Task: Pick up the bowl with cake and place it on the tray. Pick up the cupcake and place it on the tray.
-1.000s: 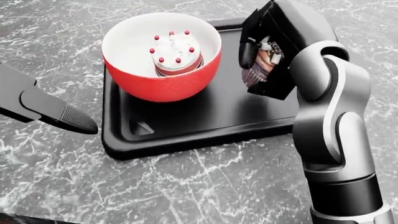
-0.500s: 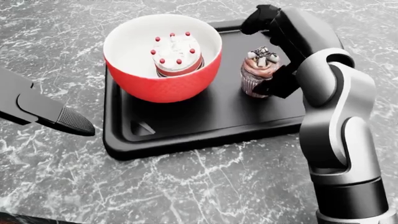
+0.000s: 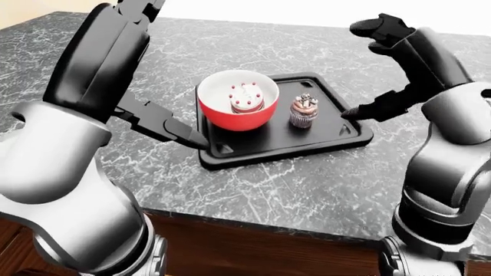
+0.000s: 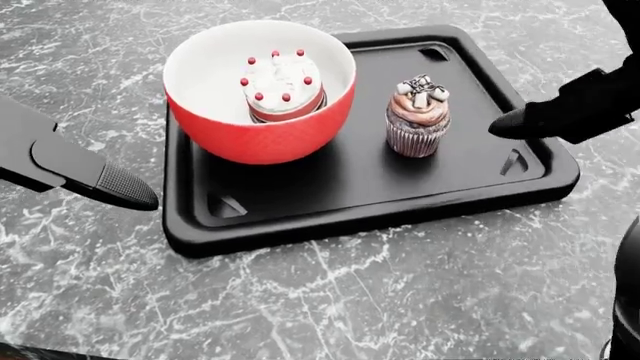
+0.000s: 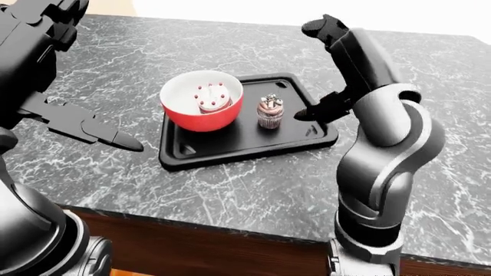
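There is one black tray (image 4: 370,202) on the counter. On the tray stand one red bowl (image 4: 260,131), at its left part, and one cupcake (image 4: 418,120), right of the bowl. Inside the bowl is one cake (image 4: 283,86).

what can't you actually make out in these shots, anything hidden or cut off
- Right hand: the head view's right edge cuts off all but one dark fingertip; the eye views show it open.
- Left hand: the head view's left edge crops it to one finger.
- Cake: its lower part is hidden by the red bowl wall in every view.
- Tray: the floor under the bowl is hidden.
- Cupcake: topping details too small to identify.
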You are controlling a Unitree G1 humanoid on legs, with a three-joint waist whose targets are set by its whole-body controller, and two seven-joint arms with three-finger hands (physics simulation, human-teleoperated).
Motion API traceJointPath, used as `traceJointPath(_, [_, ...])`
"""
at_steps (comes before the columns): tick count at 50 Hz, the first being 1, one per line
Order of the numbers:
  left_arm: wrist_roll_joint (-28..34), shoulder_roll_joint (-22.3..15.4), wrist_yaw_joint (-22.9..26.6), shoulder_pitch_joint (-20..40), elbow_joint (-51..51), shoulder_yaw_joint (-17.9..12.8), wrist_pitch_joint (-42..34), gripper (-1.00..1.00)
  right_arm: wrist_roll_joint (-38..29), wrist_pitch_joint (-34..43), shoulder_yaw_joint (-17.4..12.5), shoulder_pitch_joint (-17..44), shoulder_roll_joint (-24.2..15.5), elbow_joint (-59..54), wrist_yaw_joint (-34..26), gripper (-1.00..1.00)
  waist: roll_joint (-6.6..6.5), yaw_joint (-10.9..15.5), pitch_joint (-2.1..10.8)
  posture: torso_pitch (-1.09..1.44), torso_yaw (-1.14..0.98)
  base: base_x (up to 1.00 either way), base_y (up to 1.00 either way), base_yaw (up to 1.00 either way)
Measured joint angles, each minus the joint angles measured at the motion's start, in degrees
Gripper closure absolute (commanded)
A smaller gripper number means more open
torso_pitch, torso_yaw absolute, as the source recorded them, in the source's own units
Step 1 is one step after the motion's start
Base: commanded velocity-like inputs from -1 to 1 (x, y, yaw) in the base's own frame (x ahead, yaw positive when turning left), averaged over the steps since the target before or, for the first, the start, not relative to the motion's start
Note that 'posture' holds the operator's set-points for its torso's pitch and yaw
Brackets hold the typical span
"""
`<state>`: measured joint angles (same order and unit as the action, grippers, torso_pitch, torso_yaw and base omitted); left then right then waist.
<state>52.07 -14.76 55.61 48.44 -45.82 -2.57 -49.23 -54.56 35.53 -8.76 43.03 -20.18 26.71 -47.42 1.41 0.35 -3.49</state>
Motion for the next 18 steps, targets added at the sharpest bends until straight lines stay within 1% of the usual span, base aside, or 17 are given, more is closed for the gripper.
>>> traceJointPath(4, [0.6,0.3,0.7,0.3,0.0,0.2,0.0,-1.00,0.3,2.2,-0.3,-0.1,-1.1,3.4,-1.4,-0.58,0.03,-0.1,-0.03,0.00,0.00,0.00,0.00,0.00])
traceJointPath(8, [1.1,0.5,1.0,0.4,-0.3,0.0,0.0,-1.00,0.8,2.7,-0.1,-0.6,-1.3,2.8,-1.0,-0.58,-0.01,-0.2,-0.05,0.00,0.00,0.00,0.00,0.00])
traceJointPath(11, [1.1,0.6,0.8,-0.1,-0.4,-0.2,0.3,-1.00,1.2,2.8,-0.1,-1.3,-1.7,2.6,-1.0,-0.63,-0.09,-0.1,-0.15,0.00,0.00,0.00,0.00,0.00])
traceJointPath(12, [1.1,0.7,0.8,-0.2,-0.4,-0.2,0.3,-1.00,1.3,2.9,-0.2,-1.4,-1.8,2.7,-1.0,-0.78,-0.10,-0.1,-0.19,0.00,0.00,0.00,0.00,0.00])
traceJointPath(13, [1.2,0.7,0.8,-0.3,-0.4,-0.1,0.3,-1.00,1.3,3.1,-0.3,-1.5,-1.9,3.0,-1.0,-0.87,-0.09,-0.1,-0.22,0.00,0.00,0.00,0.00,0.00])
traceJointPath(14, [1.2,0.8,0.8,-0.3,-0.4,-0.1,0.3,-1.00,1.3,3.2,-0.4,-1.7,-1.9,3.3,-1.0,-1.00,-0.09,0.0,-0.24,0.00,0.00,0.00,0.00,0.00])
traceJointPath(18, [1.7,0.8,1.2,0.1,-0.6,0.0,-0.1,-1.00,0.7,4.0,-0.2,-1.0,-2.3,4.8,-1.8,-1.00,-0.09,-0.1,-0.28,0.00,0.00,0.00,0.00,0.00])
